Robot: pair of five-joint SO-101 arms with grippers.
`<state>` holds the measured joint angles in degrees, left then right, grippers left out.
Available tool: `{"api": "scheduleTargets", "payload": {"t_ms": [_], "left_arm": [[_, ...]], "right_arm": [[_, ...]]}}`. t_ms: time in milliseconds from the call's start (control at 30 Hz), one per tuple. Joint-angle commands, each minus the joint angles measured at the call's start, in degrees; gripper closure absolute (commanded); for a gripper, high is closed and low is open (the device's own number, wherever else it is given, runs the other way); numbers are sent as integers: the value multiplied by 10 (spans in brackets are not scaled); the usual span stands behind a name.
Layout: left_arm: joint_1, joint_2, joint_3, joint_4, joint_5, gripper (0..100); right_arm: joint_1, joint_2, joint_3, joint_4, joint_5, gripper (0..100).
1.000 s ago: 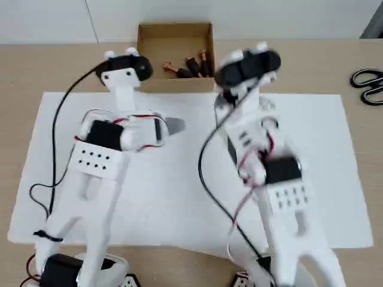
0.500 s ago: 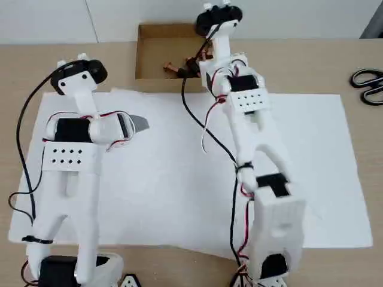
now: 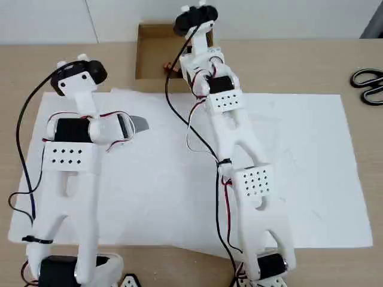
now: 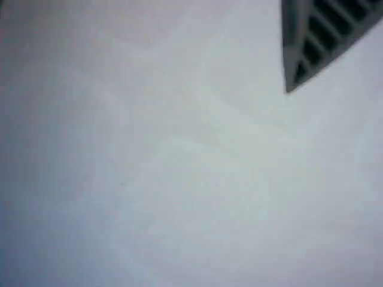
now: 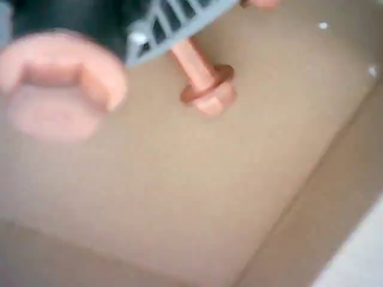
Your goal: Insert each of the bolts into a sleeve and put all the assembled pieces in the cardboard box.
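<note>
High view, box: the cardboard box (image 3: pixel 151 51) sits at the far middle of the worktop (image 3: pixel 287 63), beyond the white sheet (image 3: pixel 305 155).
High view, arms: the right arm (image 3: pixel 222 104) stretches far, its wrist over the box's right part. The left tool (image 3: pixel 138 124) hangs over the sheet at left, well apart from the box.
High view, bolt: a copper bolt (image 3: pixel 170 66) shows inside the box, just left of that wrist.
Left wrist view: bare sheet under a jaw tip; open or closed, I cannot tell.
Right wrist view: the right tool (image 5: pixel 176 21) is inside the box. The bolt's (image 5: pixel 203 84) shaft runs out from under the jaw tip, flanged head pointing away from it.
Grip: gripping or released, I cannot tell.
Key relation: the right arm is far nearer, and the bolt's long axis points outward from its tool.
</note>
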<state>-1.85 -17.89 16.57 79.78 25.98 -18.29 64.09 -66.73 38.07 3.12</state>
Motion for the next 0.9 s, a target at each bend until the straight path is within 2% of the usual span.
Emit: {"api": "scheduleTargets", "payload": {"t_ms": [0, 200, 433, 867], "left_arm": [[1, -10, -25, 11, -4, 690], [2, -10, -25, 19, -4, 690], [41, -10, -24, 18, -4, 690], [51, -10, -24, 18, -5, 690]], "right_arm": [[-2, 24, -95, -21, 6, 993], [-2, 102, -182, -21, 6, 972], [-3, 131, -211, -17, 6, 794], [-3, 128, -227, -19, 6, 787]]}}
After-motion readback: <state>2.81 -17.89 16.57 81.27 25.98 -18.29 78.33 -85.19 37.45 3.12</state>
